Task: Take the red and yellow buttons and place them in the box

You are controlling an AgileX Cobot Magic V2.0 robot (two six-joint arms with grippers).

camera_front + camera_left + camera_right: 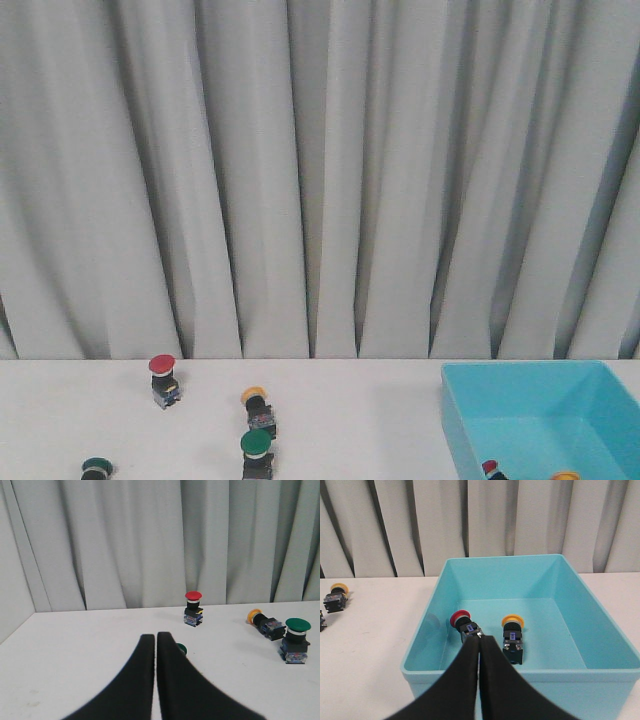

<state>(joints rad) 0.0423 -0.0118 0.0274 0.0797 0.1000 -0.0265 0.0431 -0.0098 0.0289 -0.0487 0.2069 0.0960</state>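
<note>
Buttons sit in two places. A red button point(462, 624) and a yellow button point(512, 636) lie inside the blue box point(580, 605), near its front wall. On the white table point(340, 420), another red button point(164, 379) stands up near the curtain point(320, 170). Another yellow button point(258, 408) lies tipped over, just beside a green button point(256, 455). The left gripper point(155, 639) has its fingers pressed together, holding nothing. The right gripper point(480, 640) is pressed together too, in front of the box.
</note>
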